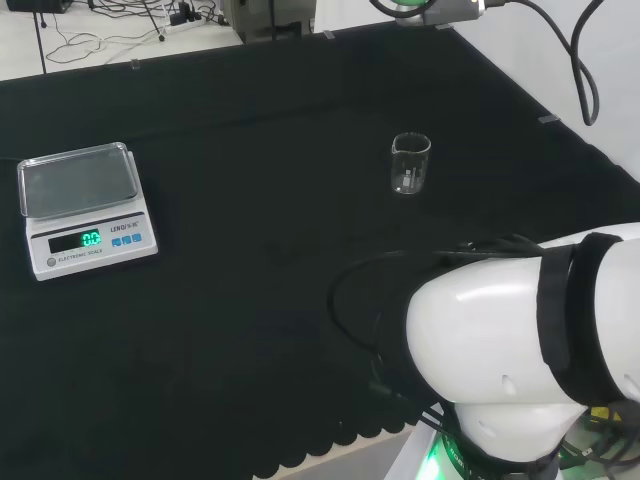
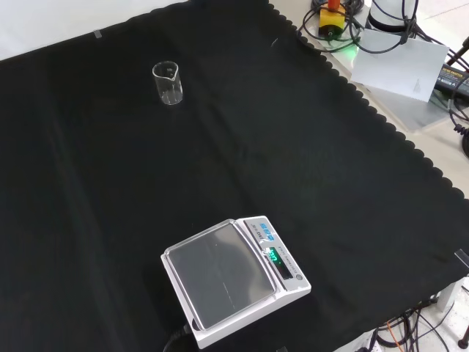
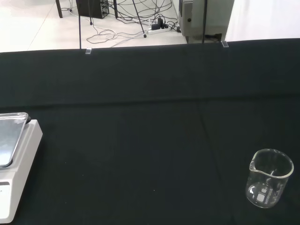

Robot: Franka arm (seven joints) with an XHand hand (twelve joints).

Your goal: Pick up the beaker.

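A small clear glass beaker [image 1: 411,163] stands upright on the black cloth, right of centre in the head view. In the front view the beaker [image 2: 168,83] is near the upper left, alone on the cloth. The wrist view has the beaker [image 3: 269,184] some way off, with its spout turned toward the scale's side. It looks empty.
A white digital scale [image 1: 85,207] with a grey pan sits at the left in the head view and low in the front view [image 2: 234,279]. The arm's white link [image 1: 520,350] fills the head view's lower right. The cloth's scalloped edge [image 2: 381,121] runs along the arm's base side.
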